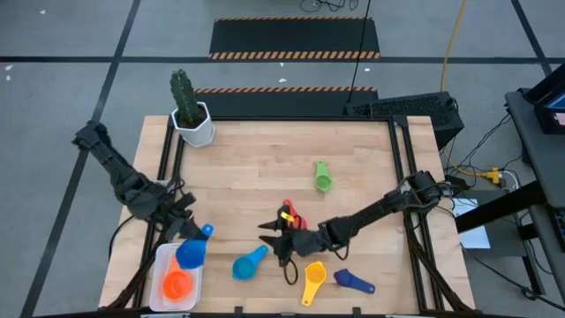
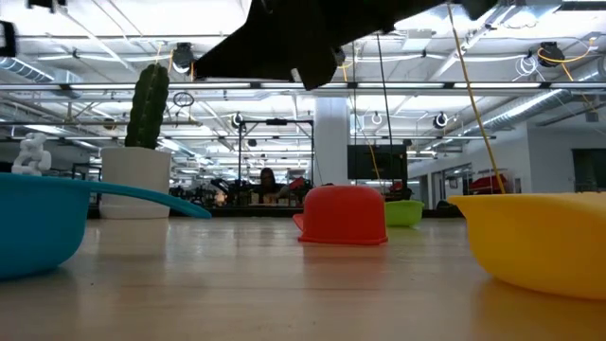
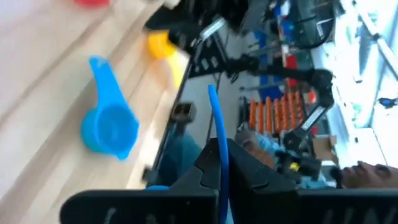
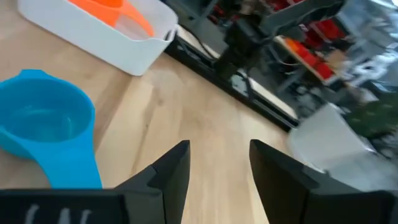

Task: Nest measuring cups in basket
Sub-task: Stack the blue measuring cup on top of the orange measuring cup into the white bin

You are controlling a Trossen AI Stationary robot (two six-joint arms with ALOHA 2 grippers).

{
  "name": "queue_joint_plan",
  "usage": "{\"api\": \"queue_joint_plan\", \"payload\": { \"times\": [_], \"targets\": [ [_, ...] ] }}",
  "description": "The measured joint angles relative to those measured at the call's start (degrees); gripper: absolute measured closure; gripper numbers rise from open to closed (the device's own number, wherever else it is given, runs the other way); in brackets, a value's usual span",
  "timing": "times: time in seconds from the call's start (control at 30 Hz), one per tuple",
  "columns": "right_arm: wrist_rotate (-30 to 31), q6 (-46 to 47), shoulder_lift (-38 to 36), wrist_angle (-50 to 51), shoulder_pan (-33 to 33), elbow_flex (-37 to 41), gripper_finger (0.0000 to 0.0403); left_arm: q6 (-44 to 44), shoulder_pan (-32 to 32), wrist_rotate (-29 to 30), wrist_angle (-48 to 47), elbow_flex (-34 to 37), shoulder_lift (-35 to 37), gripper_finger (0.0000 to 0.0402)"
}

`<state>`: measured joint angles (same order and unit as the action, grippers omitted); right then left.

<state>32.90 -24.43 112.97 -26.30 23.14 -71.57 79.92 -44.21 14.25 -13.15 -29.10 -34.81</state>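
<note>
At lower left of the overhead frame, the small orange plastic cup [image 1: 177, 284] sits in the shallow white rectangular basket [image 1: 160, 258]; the left gripper [image 1: 192, 237], clamped on a blue cup [image 1: 191, 253] by its handle, hangs above. The right gripper [image 1: 281, 244] is part open and empty; five cups remain on the table.

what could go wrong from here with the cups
The left gripper holds a blue cup by its thin handle over the basket; it could swing, or land beside the orange cup instead of nesting in it.

The right gripper hangs part open well above the red cup, yellow cup and light blue cup, and might knock one aside.
</note>
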Motion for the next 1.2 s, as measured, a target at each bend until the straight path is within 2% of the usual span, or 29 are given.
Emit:
{"api": "queue_joint_plan", "payload": {
  "times": [0.1, 0.2, 0.47, 0.67, 0.93, 1.2],
  "targets": [
    [5.98, 0.53, 0.0, -0.75, 2.39, 0.0, 0.0242, 5.12, -6.49, 4.59, -3.72, 0.0, -0.28, 0.0398],
    [9.33, 2.06, 0.0, -2.19, 4.19, 0.0, 0.0242, 10.46, -12.49, 9.22, -5.6, 0.0, -1.55, 0.0398],
    [9.53, 10.16, -0.04, -5.58, 7.46, 0.0, 0.0243, 18.29, -25.25, 20.48, -1.38, 0.0, -6.96, 0.0398],
    [9.54, 14.03, -1.2, -6.4, 9.26, 0.0, 0.0243, 22.59, -31.99, 25.32, -0.27, 0.0, -10.59, 0.0398],
    [9.66, 18.31, -2.51, -6.49, 11.38, 0.0, 0.0243, 25.26, -37.72, 34.52, -1.06, -0.04, -14.62, 0.0398],
    [13.96, 19.47, -2.51, -5.51, 13.02, 0.0, 0.0243, 28.52, -38.05, 35.3, -1.17, -0.04, -20.92, 0.0398]
  ]
}}
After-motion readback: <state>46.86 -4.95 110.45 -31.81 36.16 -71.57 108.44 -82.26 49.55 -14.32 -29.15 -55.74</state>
